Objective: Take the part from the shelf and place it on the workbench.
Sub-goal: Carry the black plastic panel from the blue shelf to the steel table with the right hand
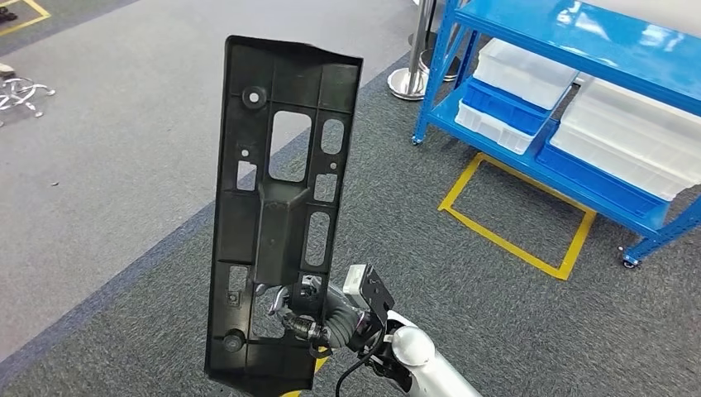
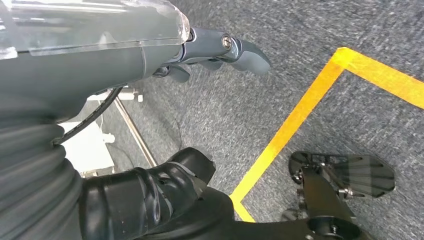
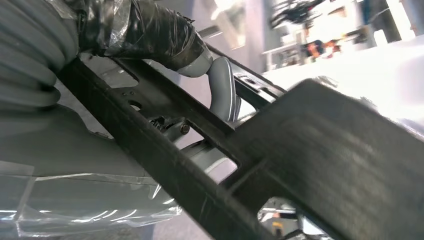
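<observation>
1. The floor (image 1: 512,331) is dark grey carpet from the middle to the 3 o'clock side of the head view, with a lighter grey strip running along the 9 o'clock side.
2. Near 9 o'clock at the top edge, the wheeled metal base of a stool stands on the light floor.
3. The part (image 1: 277,219), a long black plastic panel with ribs and several cut-out windows, stands nearly upright just left of centre, running from about 12 o'clock down to 6 o'clock.
4. The right hand (image 1: 302,310) grasps the part near its lower end, its fingers showing through the cut-outs; in the right wrist view a grey thumb (image 3: 222,90) presses against a rib of the part (image 3: 320,150).
5. A yellow tape rectangle (image 1: 517,217) marks the carpet toward 3 o'clock.
6. A blue shelf (image 1: 579,107) fills the 1 to 3 o'clock corner, carrying translucent white bins (image 1: 521,70) and a blue tray (image 1: 504,107).
7. The left hand (image 2: 210,55) hangs over the carpet beside a yellow tape line (image 2: 295,125), fingers curled in loosely with nothing in them.
</observation>
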Tool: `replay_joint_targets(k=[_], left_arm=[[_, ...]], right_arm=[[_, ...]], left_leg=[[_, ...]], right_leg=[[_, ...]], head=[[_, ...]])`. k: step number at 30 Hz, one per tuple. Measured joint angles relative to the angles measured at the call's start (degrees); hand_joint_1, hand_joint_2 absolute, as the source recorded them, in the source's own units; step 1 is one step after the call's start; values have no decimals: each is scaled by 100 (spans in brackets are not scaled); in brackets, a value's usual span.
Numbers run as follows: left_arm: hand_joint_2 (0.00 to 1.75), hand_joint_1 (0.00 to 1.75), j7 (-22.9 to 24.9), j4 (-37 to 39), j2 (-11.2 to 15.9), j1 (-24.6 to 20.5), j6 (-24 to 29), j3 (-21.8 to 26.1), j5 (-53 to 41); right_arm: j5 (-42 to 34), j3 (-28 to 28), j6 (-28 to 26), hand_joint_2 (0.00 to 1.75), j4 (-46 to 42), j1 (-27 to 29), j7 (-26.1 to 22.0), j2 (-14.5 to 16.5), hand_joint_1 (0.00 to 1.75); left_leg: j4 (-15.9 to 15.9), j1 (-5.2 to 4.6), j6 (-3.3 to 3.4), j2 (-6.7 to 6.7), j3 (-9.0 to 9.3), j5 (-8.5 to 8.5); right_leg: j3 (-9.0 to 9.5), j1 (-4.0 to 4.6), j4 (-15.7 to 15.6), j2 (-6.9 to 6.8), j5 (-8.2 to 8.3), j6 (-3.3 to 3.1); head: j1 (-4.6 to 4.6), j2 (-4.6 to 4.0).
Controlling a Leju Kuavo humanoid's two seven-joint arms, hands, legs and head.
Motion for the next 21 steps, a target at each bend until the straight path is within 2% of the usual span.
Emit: replay_joint_targets(k=[1, 2, 3, 5, 7, 9, 10, 12, 14, 15, 16, 17, 18, 19, 21], left_arm=[[175, 0, 5, 0, 0, 6, -2, 0, -13], [175, 0, 11, 0, 0, 11, -5, 0, -26], [175, 0, 15, 0, -1, 14, -7, 0, -37], [175, 0, 18, 0, -3, 9, -9, 0, -48], [175, 0, 19, 0, -3, 1, -9, 0, -50], [175, 0, 20, 0, -2, 9, -9, 0, -53], [175, 0, 20, 0, 1, 18, -9, 0, -54], [175, 0, 21, 0, 5, 19, -8, 0, -54], [175, 0, 22, 0, 5, 3, -7, 0, -54], [175, 0, 22, 0, 5, -1, -7, 0, -54], [175, 0, 22, 0, 4, 3, -7, -1, -54], [175, 0, 22, 0, 4, 10, -7, -1, -54], [175, 0, 22, 0, 4, 17, -7, -1, -54], [175, 0, 23, 0, 5, 19, -6, -2, -54], [175, 0, 23, 0, 8, 2, -4, -2, -55]], right_arm=[[67, 34, -59, 175, 10, -3, -10, -11, 175], [124, 68, -101, 175, 15, -13, -19, -20, 175], [163, 98, -128, 175, 15, -29, -26, -25, 175], [194, 144, -149, 175, 14, -75, -34, -31, 175], [202, 178, -150, 175, 7, -107, -41, -36, 175], [207, 211, -151, 175, -1, -125, -44, -38, 175], [208, 226, -151, 175, -3, -136, -44, -35, 175], [207, 243, -151, 175, -9, -153, -49, -26, 175], [208, 245, -151, 175, -15, -157, -52, -24, 175], [208, 247, -151, 175, -17, -154, -52, -25, 175], [209, 252, -151, 175, -17, -152, -52, -26, 175], [209, 257, -152, 175, -17, -151, -51, -26, 175], [211, 261, -155, 175, -17, -152, -51, -26, 175], [218, 264, -157, 175, -19, -156, -51, -26, 175], [243, 266, -170, 175, -22, -162, -54, -25, 175]], left_leg=[[11, 0, -1, -68, -4, -1], [29, 2, -7, -142, -7, -5], [54, 6, -18, -216, -9, -13], [131, 10, -63, -353, -36, -45], [181, 15, -130, -464, -95, -57], [173, 36, -205, -562, -141, -33], [188, 44, -237, -540, -157, -38], [446, 36, -291, -313, -288, -194], [1144, 37, -340, -33, -624, -541], [1509, 45, -359, 24, -804, -680], [1742, 51, -371, 52, -919, -733], [1744, 55, -372, 67, -919, -669], [1529, 56, -364, 90, -804, -515], [1138, 50, -342, 156, -593, -314], [396, 0, -270, 372, -205, -72]], right_leg=[[-93, -5, 174, 16, -10, 6], [-78, -13, 120, 26, 102, 8], [34, -25, -137, 49, 297, 7], [369, -56, -879, 239, 636, -3], [520, -62, -1234, 403, 713, -20], [519, -48, -1252, 356, 718, -63], [528, -48, -1275, 299, 734, -97], [554, -69, -1327, 169, 760, -169], [562, -56, -1340, 19, 760, -210], [560, -49, -1339, -56, 755, -216], [560, -43, -1339, -129, 750, -220], [564, -39, -1338, -195, 744, -220], [574, -36, -1338, -257, 737, -216], [589, -32, -1339, -317, 727, -209], [615, -5, -1337, -421, 704, -175]], head=[[-1, 0], [-1, 0], [-1, 0], [0, 0], [-1, 0], [-3, 0], [-2, 0], [-15, 0], [-27, 0], [-26, 0], [-27, 0], [-27, 0], [-28, 0], [-28, 0], [-27, 0]])
